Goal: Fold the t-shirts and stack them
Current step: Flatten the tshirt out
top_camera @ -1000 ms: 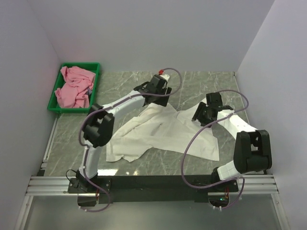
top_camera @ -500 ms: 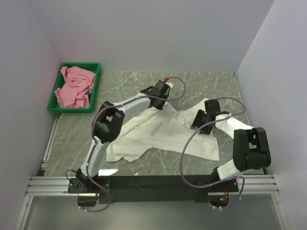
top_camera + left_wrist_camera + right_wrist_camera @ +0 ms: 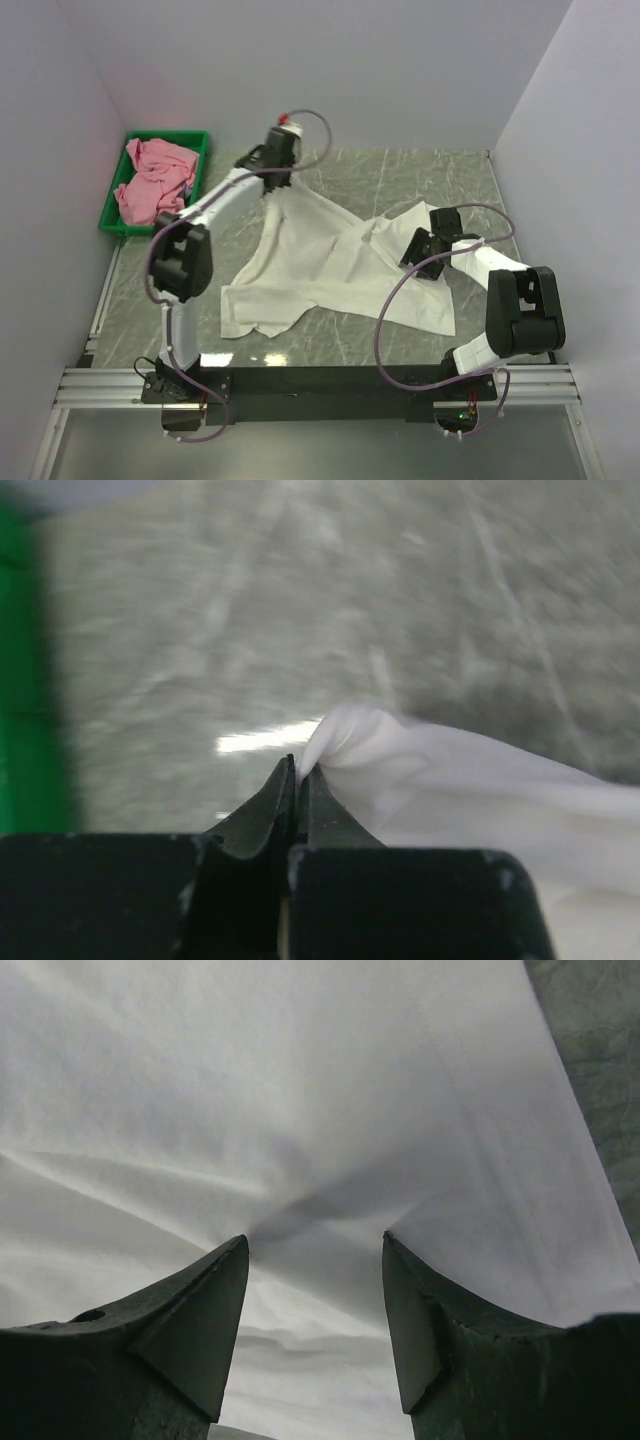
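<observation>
The white t-shirt (image 3: 330, 265) lies spread and creased across the middle of the marble table. One edge of it is drawn up into a peak toward the back left. My left gripper (image 3: 270, 185) is shut on that peak; in the left wrist view the jaws (image 3: 300, 772) pinch a fold of white fabric (image 3: 450, 790). My right gripper (image 3: 412, 250) stands open with both tips pressed down on the shirt's right part (image 3: 320, 1110), fabric puckered between the fingertips (image 3: 235, 1260). The pink t-shirt (image 3: 155, 185) lies crumpled in the green tray.
The green tray (image 3: 200, 140) sits at the back left against the left wall; its edge (image 3: 20, 680) shows in the left wrist view. Walls close the table at the back and on both sides. Bare marble (image 3: 430, 175) shows at the back right.
My left gripper shut on the shirt's far edge and pulled it back and left toward the tray, stretching the cloth. The right gripper lowered onto the shirt and stayed there, open.
</observation>
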